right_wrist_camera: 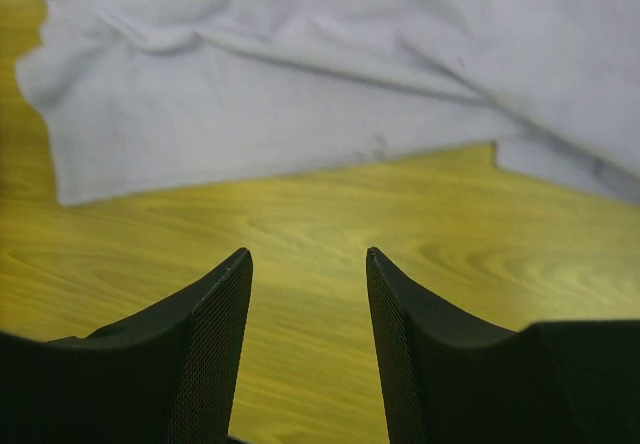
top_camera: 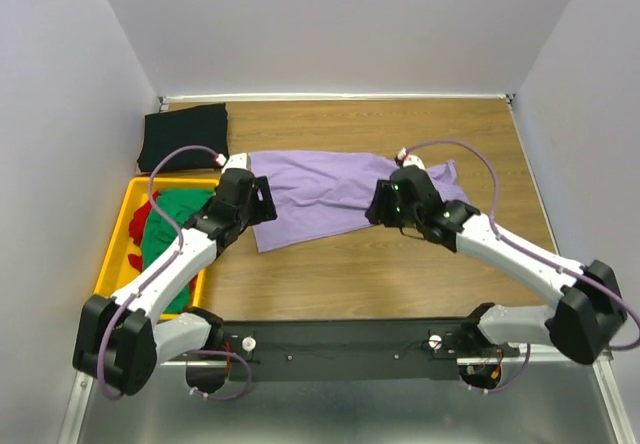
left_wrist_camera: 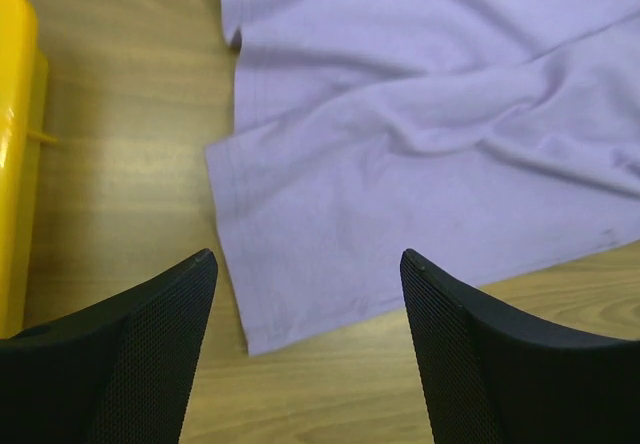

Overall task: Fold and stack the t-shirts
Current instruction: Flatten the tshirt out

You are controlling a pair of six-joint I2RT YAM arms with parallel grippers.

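Observation:
The lavender-purple t-shirt (top_camera: 325,196) lies spread and wrinkled across the middle of the wooden table. My left gripper (top_camera: 258,204) is open and empty above its near left corner, which shows in the left wrist view (left_wrist_camera: 330,214). My right gripper (top_camera: 383,207) is open and empty at the shirt's near edge, over bare wood, as the right wrist view (right_wrist_camera: 300,94) shows. A folded black t-shirt (top_camera: 183,136) lies at the far left. A green t-shirt (top_camera: 175,226) and a red one (top_camera: 140,222) lie in the yellow crate.
The yellow crate (top_camera: 115,249) stands at the left edge of the table, its side in the left wrist view (left_wrist_camera: 15,154). White walls close in the table on three sides. A black rail (top_camera: 340,342) with the arm bases runs along the near edge.

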